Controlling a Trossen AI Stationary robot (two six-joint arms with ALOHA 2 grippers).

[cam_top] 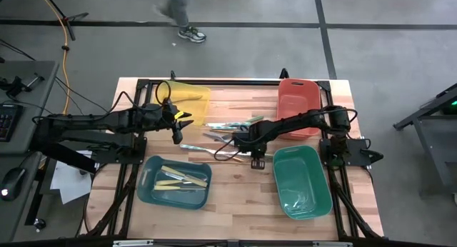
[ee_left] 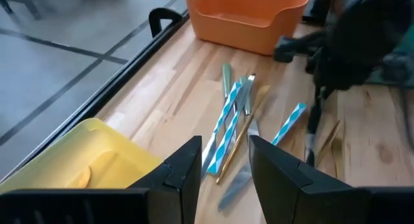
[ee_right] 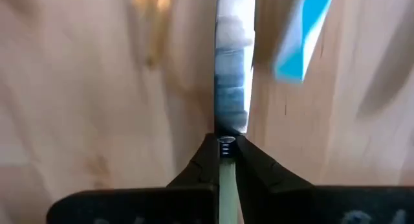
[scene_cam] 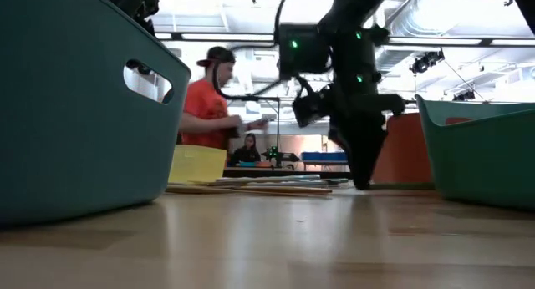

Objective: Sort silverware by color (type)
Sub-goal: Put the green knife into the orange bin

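Loose silverware (cam_top: 223,133) lies on the wooden table between the bins: teal-striped, gold-tan and silver-grey pieces (ee_left: 228,123). My right gripper (cam_top: 233,142) points down at the near end of this heap and is shut on a silver-grey utensil (ee_right: 231,75). It also shows in the low view (scene_cam: 361,179), just above the tabletop. My left gripper (ee_left: 223,160) stands open beside the yellow bin (cam_top: 187,98), above the table and holding nothing. Several cream-yellow utensils (cam_top: 182,178) lie in the blue-teal bin (cam_top: 148,188). My right gripper pinches the middle of the silver-grey utensil (ee_right: 226,134) between its two fingertips, coming from above and pointing down. The utensil (ee_left: 312,130) runs on both ways past the fingertips in line with them. Whether its far end still rests on the wood I cannot tell.
A red-orange bin (cam_top: 300,97) stands at the far right and a green bin (cam_top: 303,181) at the near right. Black frame rails (cam_top: 214,82) run along the table's edges. A person (scene_cam: 205,114) stands in the room beyond the table.
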